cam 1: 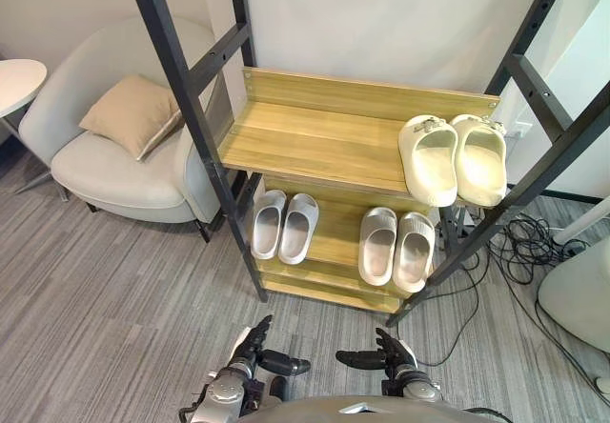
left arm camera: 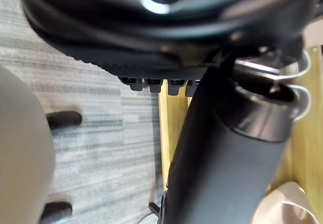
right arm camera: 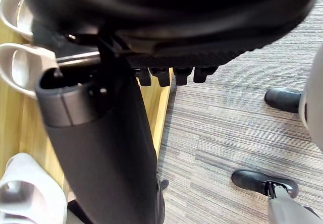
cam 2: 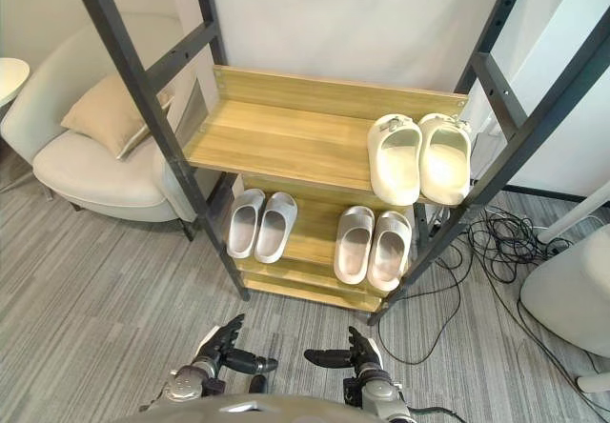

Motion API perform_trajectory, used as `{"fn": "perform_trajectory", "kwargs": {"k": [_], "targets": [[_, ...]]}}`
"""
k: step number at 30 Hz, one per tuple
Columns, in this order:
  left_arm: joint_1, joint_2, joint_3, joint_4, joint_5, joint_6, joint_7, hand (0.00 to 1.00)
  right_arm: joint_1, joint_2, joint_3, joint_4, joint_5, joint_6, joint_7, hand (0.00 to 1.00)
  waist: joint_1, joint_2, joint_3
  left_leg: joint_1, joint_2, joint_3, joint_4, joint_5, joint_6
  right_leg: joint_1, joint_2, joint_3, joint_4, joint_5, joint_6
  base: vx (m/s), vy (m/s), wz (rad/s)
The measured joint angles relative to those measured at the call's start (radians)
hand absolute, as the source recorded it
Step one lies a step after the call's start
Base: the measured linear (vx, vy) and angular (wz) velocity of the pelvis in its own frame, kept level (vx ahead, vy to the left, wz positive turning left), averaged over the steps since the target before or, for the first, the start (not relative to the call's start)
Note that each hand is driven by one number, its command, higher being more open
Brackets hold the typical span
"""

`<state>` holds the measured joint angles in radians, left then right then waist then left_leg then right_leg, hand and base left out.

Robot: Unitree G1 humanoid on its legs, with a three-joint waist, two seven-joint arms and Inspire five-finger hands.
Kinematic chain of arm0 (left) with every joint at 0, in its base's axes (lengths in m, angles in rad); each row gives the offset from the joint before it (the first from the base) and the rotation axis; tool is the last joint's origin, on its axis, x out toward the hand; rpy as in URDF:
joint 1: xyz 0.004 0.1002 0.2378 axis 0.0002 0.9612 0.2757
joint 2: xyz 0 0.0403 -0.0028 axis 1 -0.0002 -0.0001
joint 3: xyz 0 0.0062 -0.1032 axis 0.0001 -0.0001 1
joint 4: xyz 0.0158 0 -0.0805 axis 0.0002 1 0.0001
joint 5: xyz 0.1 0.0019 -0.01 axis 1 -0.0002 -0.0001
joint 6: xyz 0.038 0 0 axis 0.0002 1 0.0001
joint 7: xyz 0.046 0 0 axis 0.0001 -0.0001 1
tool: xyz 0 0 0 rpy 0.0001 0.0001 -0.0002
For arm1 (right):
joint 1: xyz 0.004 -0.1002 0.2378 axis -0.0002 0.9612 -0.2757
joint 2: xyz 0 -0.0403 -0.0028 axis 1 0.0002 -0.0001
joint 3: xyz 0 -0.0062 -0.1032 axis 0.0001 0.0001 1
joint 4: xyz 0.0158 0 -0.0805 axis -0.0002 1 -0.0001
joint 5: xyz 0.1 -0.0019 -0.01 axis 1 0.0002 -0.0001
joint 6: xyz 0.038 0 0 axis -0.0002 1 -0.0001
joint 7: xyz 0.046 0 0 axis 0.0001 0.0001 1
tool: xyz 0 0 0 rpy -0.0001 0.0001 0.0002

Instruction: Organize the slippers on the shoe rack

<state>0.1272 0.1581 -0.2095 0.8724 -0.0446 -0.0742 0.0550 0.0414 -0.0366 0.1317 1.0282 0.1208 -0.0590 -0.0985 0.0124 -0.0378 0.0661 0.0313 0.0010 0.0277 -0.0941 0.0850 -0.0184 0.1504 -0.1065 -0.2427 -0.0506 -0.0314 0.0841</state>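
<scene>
Holds left hand (cam 1: 255, 345) and right hand (cam 1: 386, 353) low before the shoe rack (cam 1: 181, 90), fingers relaxed and empty, grey slippers (cam 1: 299, 228) paired on the lower shelf (cam 1: 335, 237), and risks brushing the cream slippers (cam 1: 431, 161) off the top shelf (cam 1: 305, 137) front edge through a careless upward reach

My left hand (cam 1: 250, 345) and right hand (cam 1: 391, 352) are black, with slim fingers, smooth cylindrical thumbs and finely textured palm edges; each joins a silver-grey wrist section.

Matt rubbery slippers (cam 1: 429, 161), wood-grain shelves (cam 1: 305, 142) (matt metal frame (cam 1: 188, 99))
</scene>
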Motion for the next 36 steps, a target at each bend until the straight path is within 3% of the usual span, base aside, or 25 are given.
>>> {"fn": "perform_trajectory", "kwargs": {"k": [4,12,14,19,20,21,23,24,25,26,27,29,30,31,34,36], "targets": [[-0.014,-0.018,0.041,0.038,0.045,0.000,0.053,1.00,-0.011,-0.005,-0.033,0.012,0.001,0.000,-0.001,1.00,-0.008,0.008,0.015,0.020,0.000,0.032,0.000,-0.011,-0.005,0.003,-0.001,0.030,0.003,-0.001,0.001,0.01,0.011,-0.21],[-0.018,-0.051,0.093,0.066,0.076,-0.004,0.078,1.00,-0.029,-0.013,-0.034,0.019,0.007,0.000,0.000,1.00,-0.017,0.031,0.033,0.056,0.011,0.100,0.000,-0.023,-0.003,-0.020,0.002,0.106,0.053,-0.008,0.002,-0.04,0.018,-0.31],[-0.023,-0.058,0.117,0.066,0.074,-0.004,0.084,1.00,-0.043,-0.018,-0.036,0.019,0.007,-0.001,-0.001,1.00,-0.017,0.033,0.057,0.055,0.009,0.117,0.006,-0.019,0.003,-0.084,-0.008,0.129,0.171,-0.053,0.008,-0.07,0.020,-0.22],[-0.042,-0.050,0.120,0.066,0.074,-0.005,0.092,1.00,-0.049,-0.015,-0.036,0.009,0.006,-0.002,-0.001,1.00,-0.017,0.010,0.073,-0.026,0.005,0.101,0.050,-0.011,0.036,-0.192,-0.038,0.140,0.342,-0.108,0.024,-0.12,-0.010,0.17],[-0.042,-0.044,0.122,0.066,0.074,-0.004,0.091,1.00,-0.048,-0.014,-0.037,0.001,0.007,-0.003,0.000,1.00,-0.019,0.006,0.077,-0.049,-0.005,0.075,0.073,-0.008,0.041,-0.240,-0.055,0.147,0.564,-0.180,0.029,-0.07,-0.098,0.72],[-0.042,-0.042,0.124,0.064,0.073,-0.004,0.092,1.00,-0.032,-0.010,-0.036,-0.004,0.007,-0.009,-0.001,1.00,-0.017,0.002,0.073,-0.061,-0.011,0.041,0.094,-0.007,0.042,-0.220,-0.047,0.166,0.669,-0.207,0.028,-0.08,-0.120,0.75],[-0.036,-0.046,0.155,0.045,0.072,-0.006,0.093,1.00,-0.010,0.003,-0.021,-0.044,0.006,-0.011,0.001,1.00,0.000,-0.012,0.063,-0.108,-0.019,0.026,0.126,0.001,0.033,-0.183,-0.026,0.218,0.638,-0.250,0.009,-0.12,-0.119,0.41],[-0.038,-0.046,0.164,0.040,0.064,-0.007,0.100,1.00,0.002,0.010,-0.001,-0.084,0.006,-0.014,0.006,1.00,0.006,-0.025,0.054,-0.151,-0.021,0.022,0.153,0.008,0.025,-0.180,-0.011,0.247,0.567,-0.281,-0.019,-0.21,-0.174,0.17],[-0.041,-0.048,0.165,0.037,0.051,-0.008,0.104,1.00,0.009,0.010,0.019,-0.119,0.006,-0.023,0.011,1.00,0.011,-0.021,0.053,-0.206,-0.016,0.016,0.172,0.024,0.013,-0.179,0.000,0.252,0.477,-0.301,-0.038,-0.19,-0.174,0.12],[-0.048,-0.049,0.165,0.040,0.046,-0.009,0.104,1.00,0.008,0.007,0.024,-0.131,0.006,-0.032,0.015,1.00,0.015,-0.002,0.059,-0.239,-0.001,0.009,0.172,0.040,0.002,-0.181,0.013,0.246,0.421,-0.299,-0.039,-0.22,-0.170,0.32],[-0.056,-0.069,0.160,0.052,0.038,-0.008,0.105,1.00,0.008,-0.002,0.023,-0.135,0.007,-0.034,0.014,1.00,0.010,0.037,0.077,-0.259,0.024,-0.030,0.164,0.062,-0.005,-0.178,0.051,0.214,0.387,-0.266,-0.053,-0.27,-0.155,0.49],[-0.060,-0.073,0.156,0.052,0.031,-0.011,0.105,1.00,0.019,-0.009,0.020,-0.140,0.007,-0.027,0.017,1.00,0.010,0.060,0.095,-0.259,0.051,-0.071,0.139,0.087,-0.031,-0.175,0.087,0.172,0.383,-0.252,-0.072,-0.29,-0.153,0.61],[-0.060,-0.080,0.153,0.052,0.031,-0.012,0.105,1.00,0.016,-0.013,0.010,-0.140,0.007,-0.030,0.013,1.00,0.008,0.066,0.100,-0.260,0.068,-0.069,0.110,0.076,-0.044,-0.169,0.100,0.134,0.371,-0.241,-0.085,-0.29,-0.174,0.75],[-0.064,-0.075,0.149,0.052,0.032,-0.012,0.104,1.00,0.017,-0.008,-0.002,-0.139,0.006,-0.032,0.009,1.00,0.004,0.049,0.105,-0.270,0.073,-0.041,0.103,0.048,-0.054,-0.170,0.092,0.098,0.352,-0.224,-0.097,-0.27,-0.159,1.02],[-0.084,-0.066,0.145,0.050,0.034,-0.018,0.098,1.00,0.013,-0.019,-0.054,-0.113,0.007,-0.033,-0.001,1.00,0.001,0.032,0.112,-0.330,0.065,0.085,0.320,0.011,-0.016,-0.194,0.038,0.022,0.342,-0.202,-0.106,-0.14,-0.058,0.84],[-0.081,-0.071,0.145,0.057,0.035,-0.024,0.101,1.00,0.020,-0.048,-0.066,-0.093,0.006,-0.033,0.001,1.00,-0.005,0.035,0.108,-0.307,0.073,0.129,0.449,-0.092,-0.015,-0.200,0.013,-0.032,0.331,-0.184,-0.096,-0.06,0.029,0.95]]}}
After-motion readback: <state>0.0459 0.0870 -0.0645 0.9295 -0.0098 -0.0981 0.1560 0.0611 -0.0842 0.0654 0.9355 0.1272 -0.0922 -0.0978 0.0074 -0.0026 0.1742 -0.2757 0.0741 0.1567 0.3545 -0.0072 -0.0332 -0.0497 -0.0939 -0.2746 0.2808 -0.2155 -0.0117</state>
